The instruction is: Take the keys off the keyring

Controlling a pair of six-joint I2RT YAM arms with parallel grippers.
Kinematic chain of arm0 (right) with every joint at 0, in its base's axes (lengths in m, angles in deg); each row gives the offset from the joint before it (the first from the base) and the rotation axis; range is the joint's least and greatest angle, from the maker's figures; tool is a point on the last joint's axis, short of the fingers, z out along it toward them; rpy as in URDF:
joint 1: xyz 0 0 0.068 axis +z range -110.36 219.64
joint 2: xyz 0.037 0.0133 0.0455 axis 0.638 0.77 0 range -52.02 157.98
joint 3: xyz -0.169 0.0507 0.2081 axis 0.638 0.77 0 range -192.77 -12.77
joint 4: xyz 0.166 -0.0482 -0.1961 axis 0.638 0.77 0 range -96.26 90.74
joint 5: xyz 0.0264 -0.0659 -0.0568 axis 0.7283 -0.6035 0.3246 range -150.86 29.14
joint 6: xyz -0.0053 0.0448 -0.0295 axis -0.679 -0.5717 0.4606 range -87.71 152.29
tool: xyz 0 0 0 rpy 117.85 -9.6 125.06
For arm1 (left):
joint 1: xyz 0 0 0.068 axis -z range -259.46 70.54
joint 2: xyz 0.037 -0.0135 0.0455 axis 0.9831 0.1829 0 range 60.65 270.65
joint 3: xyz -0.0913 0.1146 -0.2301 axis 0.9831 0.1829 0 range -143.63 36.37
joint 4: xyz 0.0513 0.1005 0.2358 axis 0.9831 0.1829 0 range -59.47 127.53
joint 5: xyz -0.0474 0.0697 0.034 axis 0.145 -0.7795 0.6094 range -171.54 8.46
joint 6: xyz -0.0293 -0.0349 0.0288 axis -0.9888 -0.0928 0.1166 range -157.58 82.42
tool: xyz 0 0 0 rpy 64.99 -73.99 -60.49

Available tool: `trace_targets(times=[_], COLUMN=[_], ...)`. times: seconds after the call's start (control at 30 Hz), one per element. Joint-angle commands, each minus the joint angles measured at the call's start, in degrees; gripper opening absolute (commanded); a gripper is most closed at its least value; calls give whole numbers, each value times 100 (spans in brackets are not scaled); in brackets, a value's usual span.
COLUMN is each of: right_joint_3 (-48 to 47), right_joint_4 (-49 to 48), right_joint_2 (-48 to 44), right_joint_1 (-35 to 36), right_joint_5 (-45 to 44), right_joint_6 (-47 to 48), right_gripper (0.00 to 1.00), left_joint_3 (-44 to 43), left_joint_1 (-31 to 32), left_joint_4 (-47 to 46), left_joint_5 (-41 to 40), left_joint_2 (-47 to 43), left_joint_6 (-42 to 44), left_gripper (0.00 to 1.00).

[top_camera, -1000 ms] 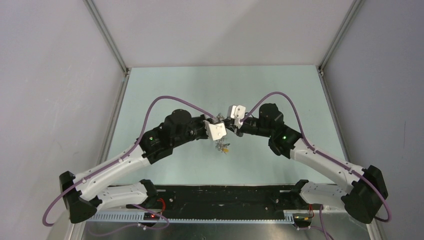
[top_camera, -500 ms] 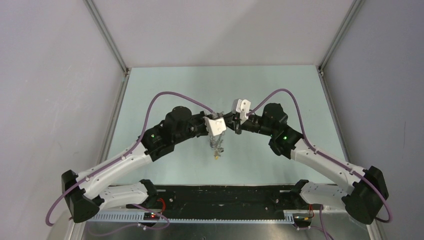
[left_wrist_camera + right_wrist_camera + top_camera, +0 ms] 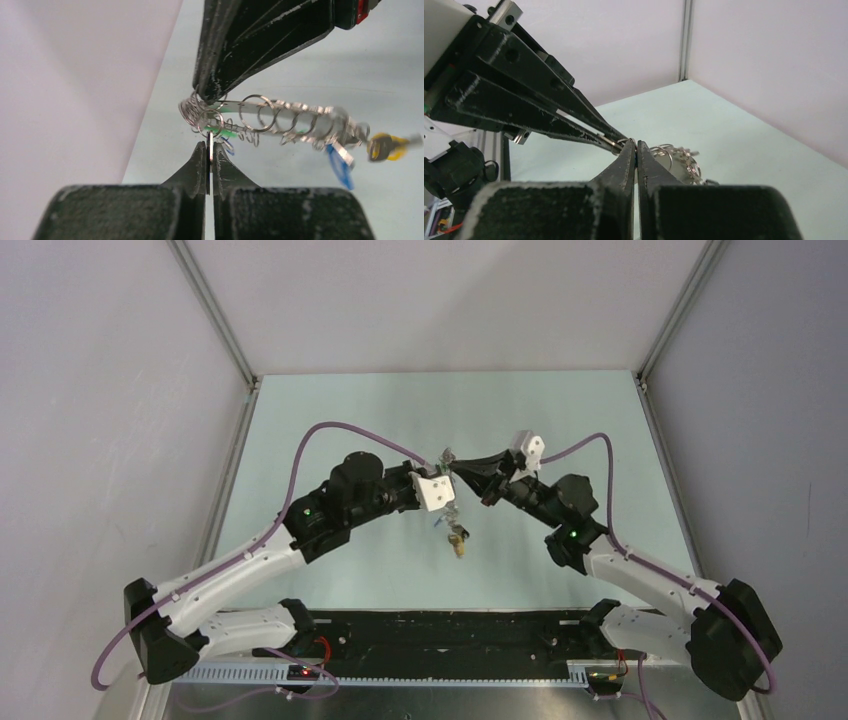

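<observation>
Hanging clear above the pale green worktop (image 3: pixel 340 420), the thin grey metal wire keyring (image 3: pixel 210 131) is pinched from both sides. Closed on its wire, apparently, is the left pincer (image 3: pixel 209 150); the right pincer (image 3: pixel 634 147) grips alongside, tips meeting. The colour-headed silver keys (image 3: pixel 384 148) dangle, blurred.

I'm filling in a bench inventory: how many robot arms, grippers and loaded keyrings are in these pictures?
Arms: 2, left arm and right arm
Grippers: 2, left gripper and right gripper
Keyring carrying keys: 1
Total: 5
</observation>
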State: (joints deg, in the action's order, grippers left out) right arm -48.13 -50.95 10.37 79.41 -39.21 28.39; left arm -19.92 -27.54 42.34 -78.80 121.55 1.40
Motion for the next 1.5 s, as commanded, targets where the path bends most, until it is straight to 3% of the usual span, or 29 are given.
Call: trace_targets(times=[0.0, 0.33, 0.4, 0.43, 0.53, 0.6, 0.83, 1.17, 1.47], right_joint_3=[388, 743, 741, 741, 734, 698, -107, -1355, -1741], right_joint_4=[-1425, -649, -471, -387, 5, 246, 1715, 3266, 3619], right_joint_2=[-578, -1273, -1285, -1294, -1338, -1377, -1207, -325, 237], right_joint_1=[-283, -581, -614, -620, -625, -620, -609, -111, 195], right_joint_5=[-732, -605, -382, -324, -50, 138, 990, 1279, 1270], right_joint_6=[-564, -483, -442, -417, -171, 64, 1336, 2858, 3202], right_gripper=[0, 1, 23, 39, 49, 49, 36, 34, 38], left_joint_3=[-180, -194, -197, -193, -160, -155, -127, -99, -88], left_joint_1=[21, 19, 16, 17, 16, 18, 14, 18, 21], left_joint_4=[17, 14, 15, 19, 15, 14, 18, 15, 14], left_joint_5=[-132, -325, -319, -248, -122, -61, 29, 185, 185], left_joint_2=[0, -1, -24, -45, -95, -128, -228, -287, -336], left_joint_6=[-99, -123, -120, -111, -63, -37, 42, 59, 74], left_gripper=[0, 0, 0, 0, 0, 0, 0, 0, 0])
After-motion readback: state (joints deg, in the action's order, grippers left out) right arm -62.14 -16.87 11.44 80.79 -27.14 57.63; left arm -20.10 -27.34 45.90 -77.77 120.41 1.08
